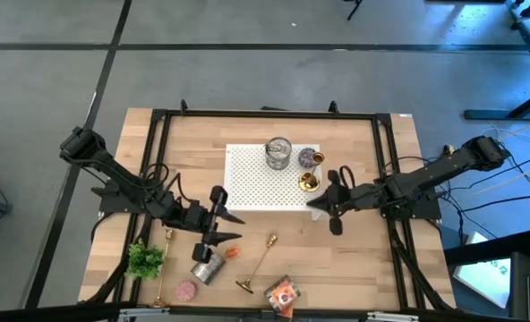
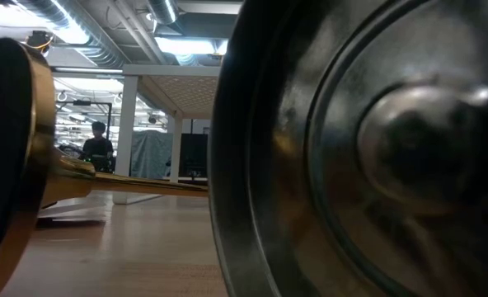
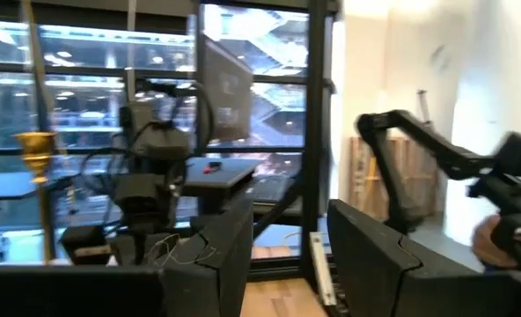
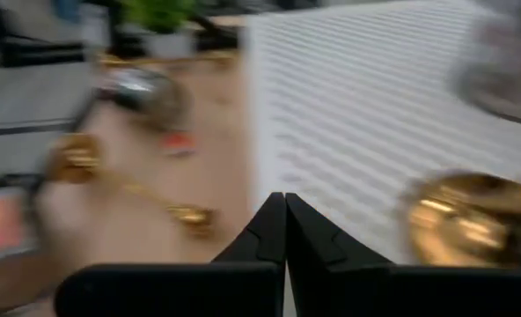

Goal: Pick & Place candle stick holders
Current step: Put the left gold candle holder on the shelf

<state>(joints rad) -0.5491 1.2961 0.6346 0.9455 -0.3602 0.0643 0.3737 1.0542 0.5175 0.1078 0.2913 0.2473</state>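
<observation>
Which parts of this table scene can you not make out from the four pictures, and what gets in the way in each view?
- Low view: a tin's round end fills the frame and hides most of the table.
- Low view: a gold base is cut off by the left edge.
- Right wrist view: motion blur smears the lying candle stick holder and the gold base on the white mat.
- High view: the orange packet is too small to read.

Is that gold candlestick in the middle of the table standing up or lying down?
Lying down: the candlestick stretches flat along the wood, base toward the table's front edge.

Candle stick holder [image 4: 467, 231] blurred, edge-cropped.
</observation>
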